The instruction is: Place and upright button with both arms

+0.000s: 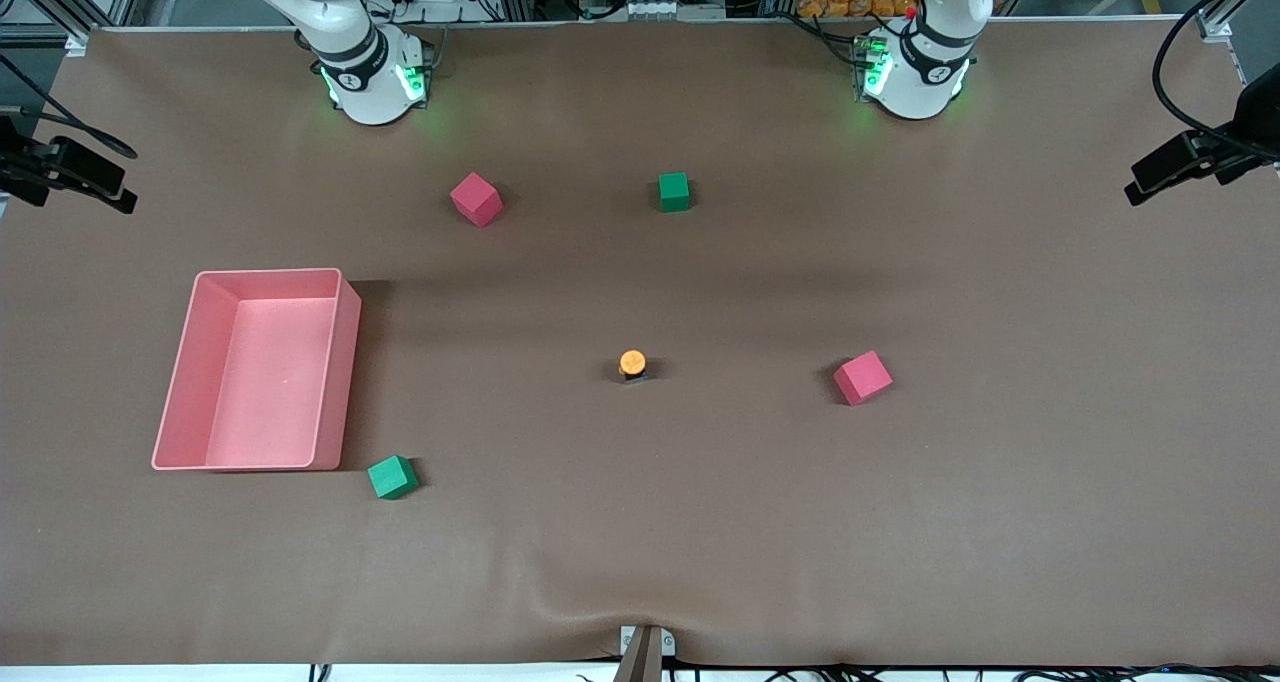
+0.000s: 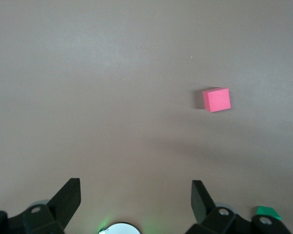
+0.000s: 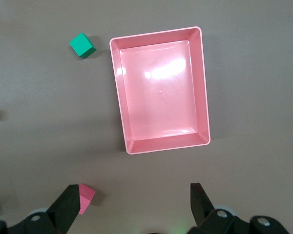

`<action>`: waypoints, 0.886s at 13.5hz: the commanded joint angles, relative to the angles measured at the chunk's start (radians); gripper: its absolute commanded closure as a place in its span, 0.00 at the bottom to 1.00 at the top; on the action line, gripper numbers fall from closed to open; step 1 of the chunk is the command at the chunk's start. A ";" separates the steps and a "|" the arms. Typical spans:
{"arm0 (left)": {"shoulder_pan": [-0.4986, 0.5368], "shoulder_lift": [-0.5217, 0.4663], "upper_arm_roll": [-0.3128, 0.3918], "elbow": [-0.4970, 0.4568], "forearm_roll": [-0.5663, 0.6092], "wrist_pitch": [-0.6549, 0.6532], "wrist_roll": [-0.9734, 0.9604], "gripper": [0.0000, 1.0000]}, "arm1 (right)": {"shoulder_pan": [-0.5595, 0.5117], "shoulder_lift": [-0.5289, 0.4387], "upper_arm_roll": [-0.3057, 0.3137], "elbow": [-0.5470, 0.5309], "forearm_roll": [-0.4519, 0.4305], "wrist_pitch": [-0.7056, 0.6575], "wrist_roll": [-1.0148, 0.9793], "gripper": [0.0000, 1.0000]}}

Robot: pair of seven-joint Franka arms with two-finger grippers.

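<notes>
1. The button (image 1: 632, 364) stands on the brown counter (image 1: 1000, 522), orange cap up, well apart from the pink tray (image 1: 348, 362) and toward the left arm's end from it.
2. The left tool (image 2: 136, 200) is released, fingers spread wide and empty, high over the counter with a red cube (image 2: 217, 99) below it.
3. The right tool (image 3: 134, 202) is likewise released and empty, over the pink tray.
4. A green cube (image 1: 392, 477) sits just beside the tray's corner nearest the front camera.
</notes>
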 commanded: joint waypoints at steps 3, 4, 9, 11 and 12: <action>0.012 -0.049 0.000 -0.059 -0.018 0.032 0.049 0.00 | 0.014 -0.002 -0.012 0.005 -0.005 -0.004 -0.007 0.00; 0.011 -0.045 0.000 -0.057 -0.018 0.032 0.058 0.00 | 0.014 -0.002 -0.012 0.007 -0.005 -0.004 -0.007 0.00; 0.011 -0.030 0.000 -0.045 -0.018 0.029 0.079 0.00 | 0.014 -0.002 -0.017 0.005 -0.005 -0.004 -0.009 0.00; 0.011 -0.019 0.000 -0.020 -0.013 0.026 0.104 0.00 | 0.014 -0.002 -0.017 0.005 -0.005 -0.006 -0.009 0.00; 0.012 -0.016 0.000 -0.005 -0.015 0.011 0.104 0.00 | 0.014 -0.002 -0.017 0.005 -0.005 -0.006 -0.009 0.00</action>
